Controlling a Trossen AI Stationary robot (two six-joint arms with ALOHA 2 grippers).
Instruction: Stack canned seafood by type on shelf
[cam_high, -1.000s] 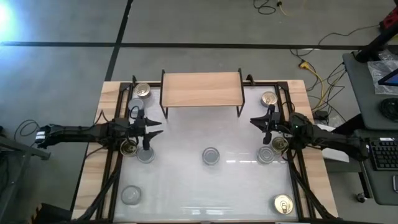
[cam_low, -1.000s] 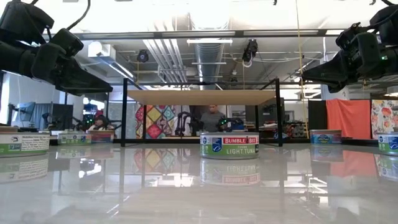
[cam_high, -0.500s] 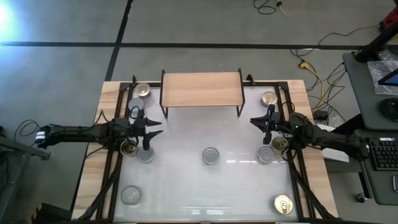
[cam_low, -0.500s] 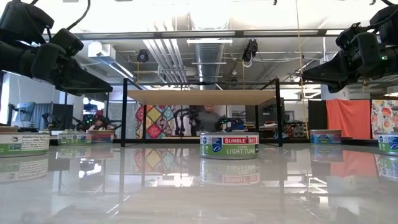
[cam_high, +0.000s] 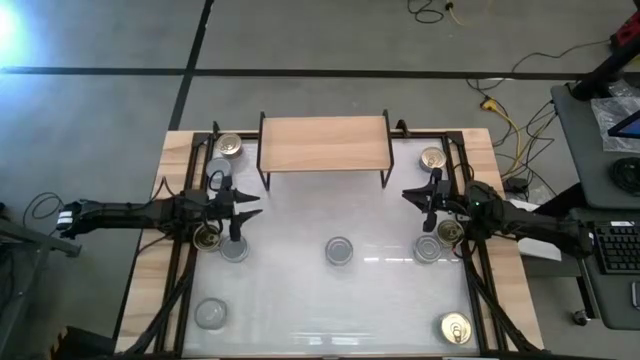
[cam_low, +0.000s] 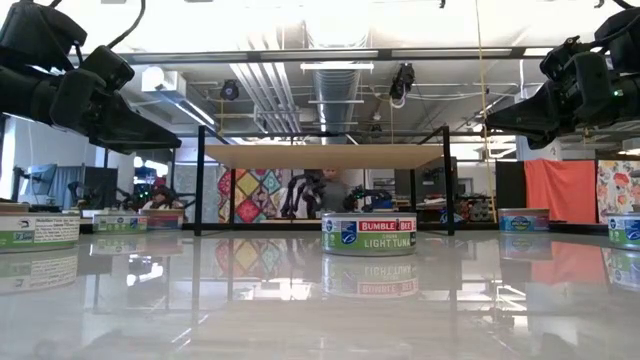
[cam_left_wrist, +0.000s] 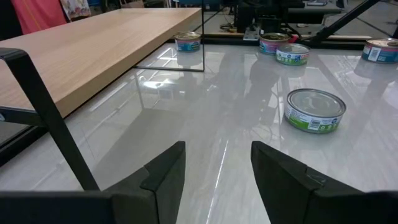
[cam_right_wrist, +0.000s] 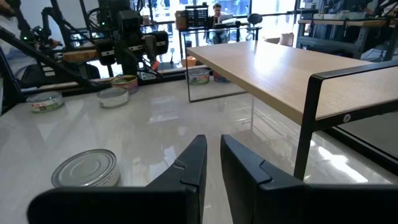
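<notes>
Tuna tins, ten, all on the white tabletop (cam_high: 300, 300), none stacked: centre tin (cam_high: 339, 250) silver-lidded and labelled light tuna, standing alone before the shelf (cam_high: 323, 142); others spread toward both table sides, gold-lidded ones (cam_high: 454, 327) among silver (cam_high: 211, 313), apparently awaiting sorting by type. Shelf board bare. Left gripper (cam_high: 243, 205) raised above the table near the left tins, fingers partly apart, holding nothing. Right gripper (cam_high: 413, 195) likewise raised at the right, fingers almost together, empty. Both appear parked clear of the tins.
</notes>
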